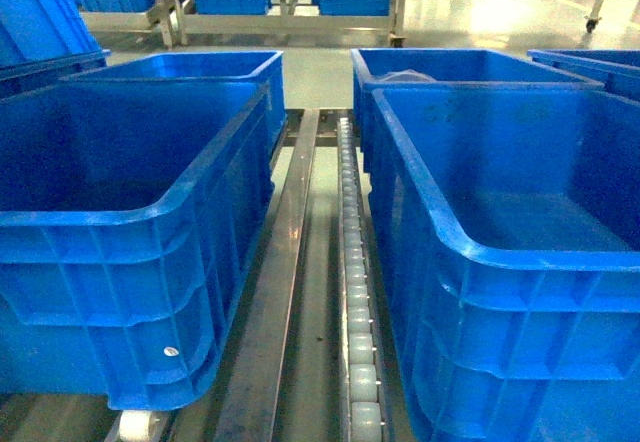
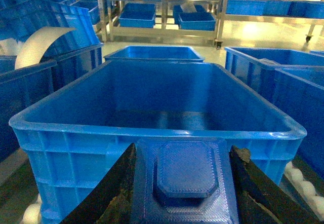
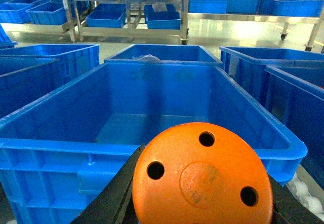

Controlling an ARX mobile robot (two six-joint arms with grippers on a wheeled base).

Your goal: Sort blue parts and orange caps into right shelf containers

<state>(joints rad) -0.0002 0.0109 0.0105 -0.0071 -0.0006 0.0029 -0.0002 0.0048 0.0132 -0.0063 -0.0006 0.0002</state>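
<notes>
Only the fingers of each gripper show, in the wrist views. The left gripper (image 2: 185,183) has two dark, near-black fingers (image 2: 109,193) with rough, worn inner edges, flaring outward. The right gripper (image 3: 202,183) has matching dark, rough-edged fingers (image 3: 114,196).

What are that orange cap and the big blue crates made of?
The orange cap looks like smooth, slightly glossy plastic: even colour, three round holes, a moulded centre disc. The crates seem to be moulded hard plastic, with ribbed rims and a soft sheen.
</notes>
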